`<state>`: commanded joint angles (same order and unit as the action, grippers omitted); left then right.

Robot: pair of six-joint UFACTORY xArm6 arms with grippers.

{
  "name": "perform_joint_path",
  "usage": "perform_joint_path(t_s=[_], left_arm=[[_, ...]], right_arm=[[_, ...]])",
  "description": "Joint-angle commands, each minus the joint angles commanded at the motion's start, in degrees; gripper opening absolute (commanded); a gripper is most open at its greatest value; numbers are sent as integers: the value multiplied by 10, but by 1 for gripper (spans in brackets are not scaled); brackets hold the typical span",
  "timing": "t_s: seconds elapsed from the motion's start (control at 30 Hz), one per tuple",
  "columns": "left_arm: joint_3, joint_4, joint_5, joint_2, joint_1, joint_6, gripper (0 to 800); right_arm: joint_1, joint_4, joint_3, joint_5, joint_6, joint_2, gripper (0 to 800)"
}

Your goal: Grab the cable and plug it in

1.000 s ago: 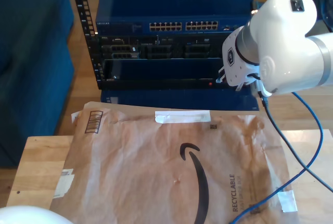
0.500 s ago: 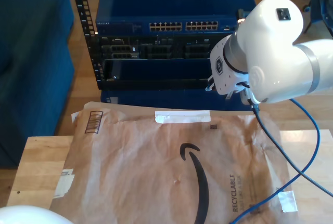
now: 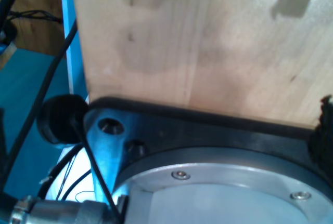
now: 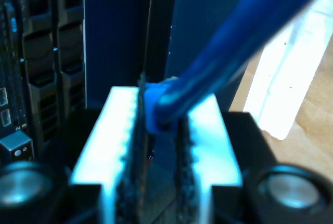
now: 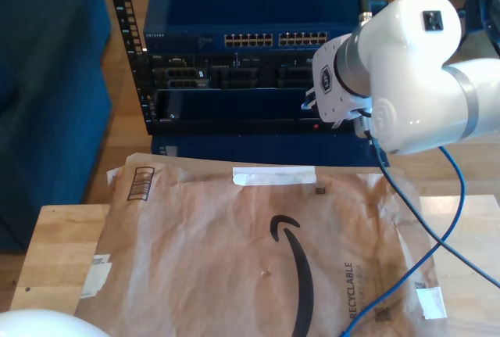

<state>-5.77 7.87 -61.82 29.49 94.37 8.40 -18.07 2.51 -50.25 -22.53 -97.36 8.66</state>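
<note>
Behind table point(image 5: 55, 235) and paper mailer point(image 5: 258, 251), rack switch point(image 5: 250, 40) faced forward. Second hand point(image 4: 158, 130) clamped shut on cable point(image 4: 229, 42), plug end point(image 4: 154, 110) aimed rackward, long axis trailing back over mailer. First hand's state: open.

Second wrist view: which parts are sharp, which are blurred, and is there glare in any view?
Second wrist view: the cable is strongly blurred, my second gripper's fingers glow overexposed, the rack is sharper. First wrist view: soft throughout. Exterior view: sharp, evenly lit, slight shine on the arm.
</note>
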Motion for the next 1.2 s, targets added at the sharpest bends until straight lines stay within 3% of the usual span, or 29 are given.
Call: perform_joint_path(t_s=[0.37, 0.53, 0.9, 1.2], left_arm=[[0, 0, 0, 0, 0, 0, 800], [0, 0, 0, 0, 0, 0, 800], [0, 0, 0, 0, 0, 0, 800], [0, 0, 0, 0, 0, 0, 800]], right_arm=[[-7, -3, 10, 55, -1, 5, 0], [-19, -3, 66, 172, 3, 19, 0], [-20, 0, 84, 212, -1, 21, 0], [-25, 1, 169, 345, 1, 41, 0]])
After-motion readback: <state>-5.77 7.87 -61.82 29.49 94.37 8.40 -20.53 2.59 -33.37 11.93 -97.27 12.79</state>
